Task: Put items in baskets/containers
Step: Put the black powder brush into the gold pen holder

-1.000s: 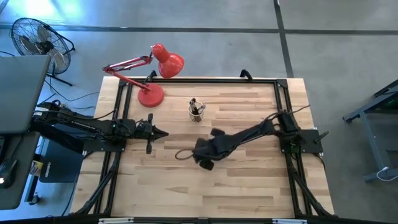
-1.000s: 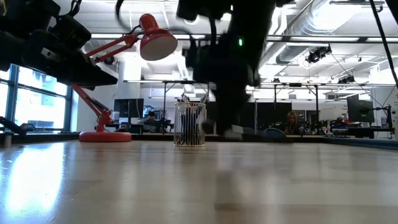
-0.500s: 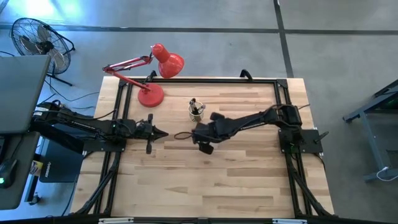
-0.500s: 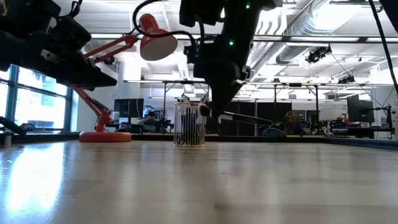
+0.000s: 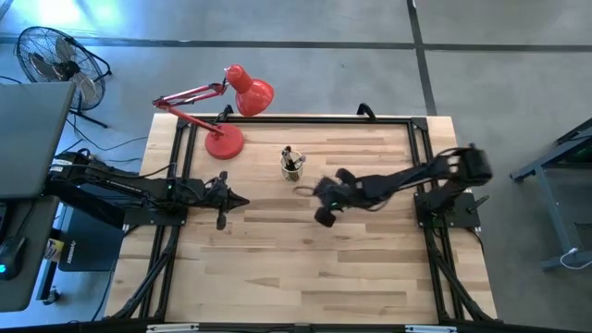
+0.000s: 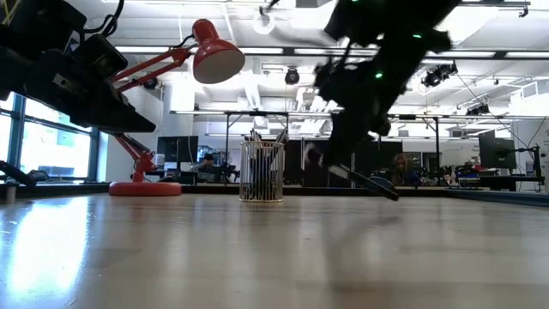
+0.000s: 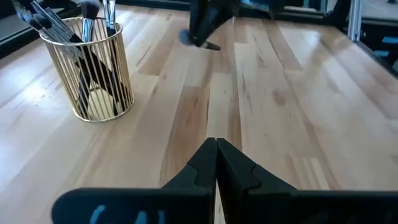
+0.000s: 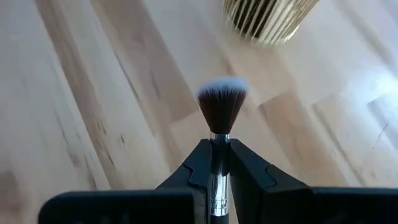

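Between right tool (image 8: 216, 163) fingers: one brush (image 8: 221, 111).

Open-plan lab, exposed ceiling ducts (image 6: 429, 34), distant workstations (image 6: 497, 167), concrete floor (image 5: 518, 83)

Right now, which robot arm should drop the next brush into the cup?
The right one. Its gripper already pinches a brush near the gold wire cup. The left gripper is shut on nothing, farther away.
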